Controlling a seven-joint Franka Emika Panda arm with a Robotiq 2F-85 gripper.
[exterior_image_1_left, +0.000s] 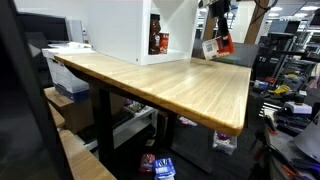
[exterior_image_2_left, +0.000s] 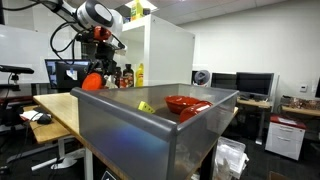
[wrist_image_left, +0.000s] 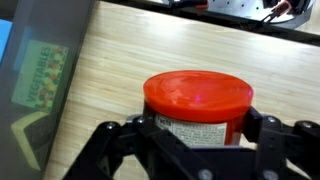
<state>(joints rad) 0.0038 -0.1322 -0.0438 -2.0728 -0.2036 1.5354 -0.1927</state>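
Note:
A red-lidded tub (wrist_image_left: 197, 95) with a white printed label fills the wrist view, over the wooden tabletop (wrist_image_left: 110, 60). My gripper (wrist_image_left: 197, 128) is shut on it, one black finger (wrist_image_left: 146, 128) pressed to each side of the label. In an exterior view the gripper (exterior_image_1_left: 214, 36) holds the tub (exterior_image_1_left: 220, 45) tilted above the far end of the table (exterior_image_1_left: 170, 85). In an exterior view the red tub (exterior_image_2_left: 92, 80) hangs under the arm (exterior_image_2_left: 95, 20) by the table's far side.
A white cabinet (exterior_image_1_left: 125, 28) stands on the table with a dark jar (exterior_image_1_left: 157, 43) in its open shelf. A grey bin (exterior_image_2_left: 150, 135) in the foreground holds a red bowl (exterior_image_2_left: 186, 103). Bottles (exterior_image_2_left: 130, 74) stand in the cabinet. Desks and monitors surround the table.

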